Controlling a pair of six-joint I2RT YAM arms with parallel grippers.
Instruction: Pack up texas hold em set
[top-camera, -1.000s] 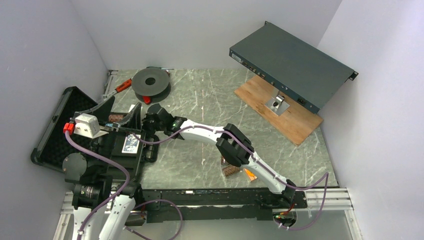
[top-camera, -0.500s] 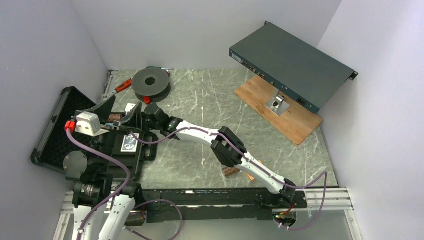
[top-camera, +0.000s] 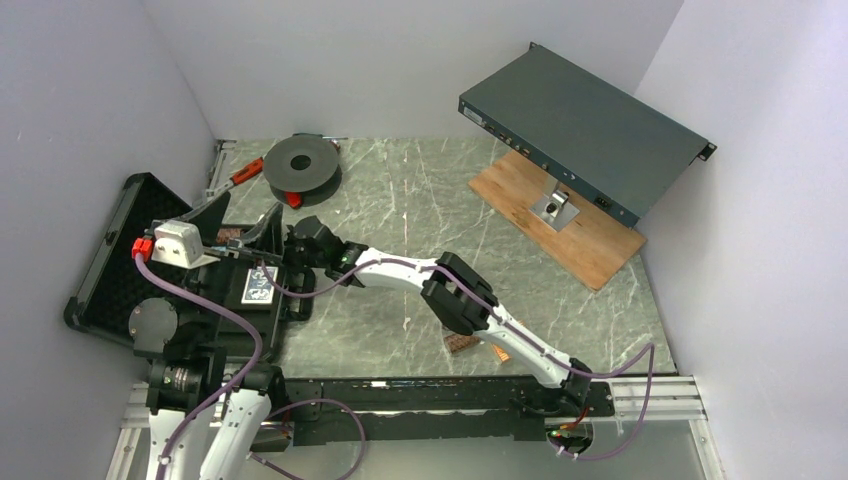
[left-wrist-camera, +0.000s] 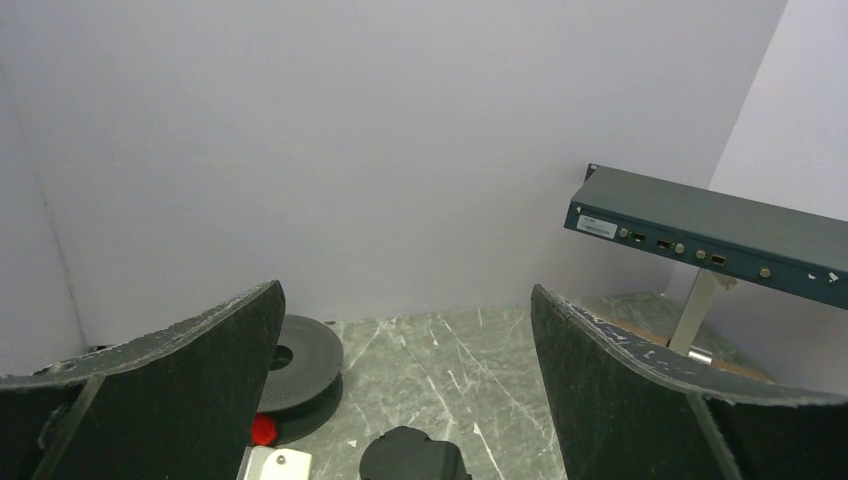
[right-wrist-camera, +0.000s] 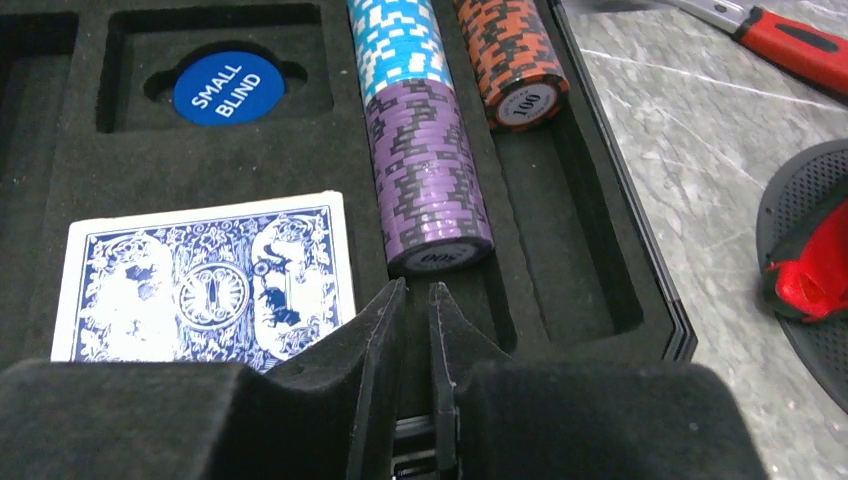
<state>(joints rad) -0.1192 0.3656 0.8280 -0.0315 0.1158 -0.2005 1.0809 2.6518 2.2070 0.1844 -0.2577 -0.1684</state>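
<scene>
Right arm (top-camera: 395, 268): white links, black joint housings, a purple cable (top-camera: 652, 358) looping out beside the black base rail (top-camera: 440, 405). Left arm (top-camera: 235, 425): same finish, with a white camera block (top-camera: 176, 243) and red connector (top-camera: 141, 248). Left hand (left-wrist-camera: 405, 288): black fingers (left-wrist-camera: 200, 380), edges scuffed pale. Right hand (right-wrist-camera: 410, 290): matte black.

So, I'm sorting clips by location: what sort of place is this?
Likely a robot lab test cell: plain white walls around a marble-patterned table, two arms bolted at its edge, a grey metal box on a stand.

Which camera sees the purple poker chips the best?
The right wrist view: the purple chip stack lies close up in its foam slot, beside the card deck. In the top view it is too small to make out. The left wrist view shows no chips.
</scene>
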